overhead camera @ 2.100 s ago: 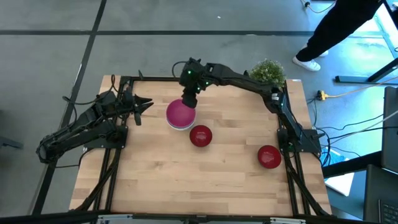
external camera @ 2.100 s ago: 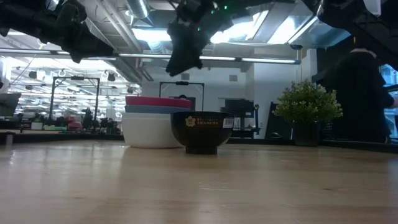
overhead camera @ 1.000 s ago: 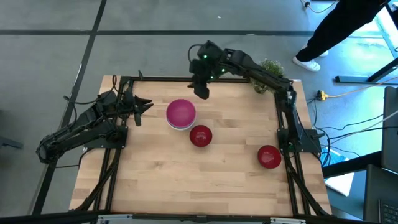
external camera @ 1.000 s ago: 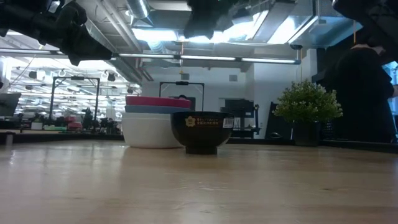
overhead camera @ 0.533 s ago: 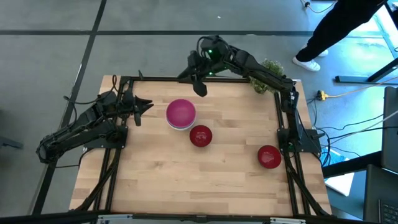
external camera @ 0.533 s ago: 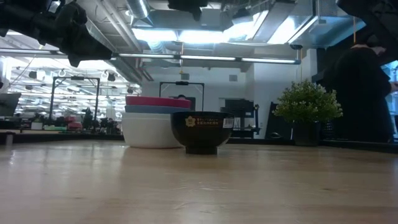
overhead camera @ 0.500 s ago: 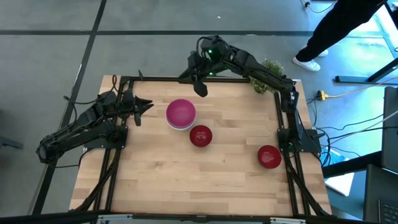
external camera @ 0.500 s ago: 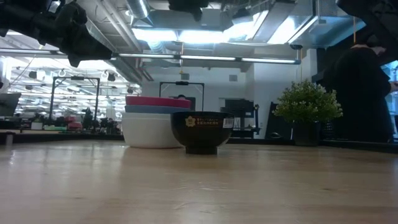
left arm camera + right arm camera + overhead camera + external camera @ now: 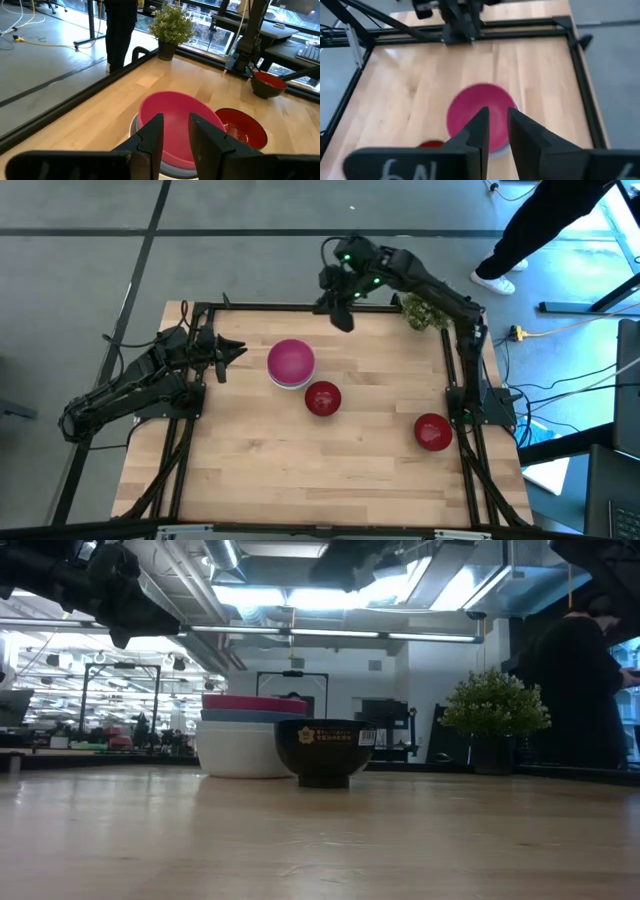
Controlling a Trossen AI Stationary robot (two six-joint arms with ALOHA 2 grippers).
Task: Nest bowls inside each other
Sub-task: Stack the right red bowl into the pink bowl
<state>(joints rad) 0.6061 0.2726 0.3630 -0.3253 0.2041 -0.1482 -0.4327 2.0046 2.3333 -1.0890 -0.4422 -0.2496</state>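
A stack of bowls (image 9: 291, 363) stands on the far left part of the table, magenta pink (image 9: 250, 702) on top, blue (image 9: 240, 716) under it, white (image 9: 235, 752) at the bottom. One dark red bowl (image 9: 322, 398) sits just right of the stack. Another dark red bowl (image 9: 433, 431) sits near the right edge. My right gripper (image 9: 342, 318) hangs high over the far edge, a narrow gap between its fingers (image 9: 497, 112), touching nothing. My left gripper (image 9: 238, 348) waits left of the stack, also narrowly open (image 9: 175, 117), pointing at the pink bowl (image 9: 175, 125).
A small green potted plant (image 9: 428, 305) stands at the far right corner. A person (image 9: 560, 220) stands on the floor beyond that corner. A black frame (image 9: 250, 307) runs along the table's edges. Bare wood (image 9: 300, 470) fills the near half.
My right gripper rose from just above the pink bowl, pulled back to the far edge, then drifted toward the table's right along it. The bowls have kept their places.
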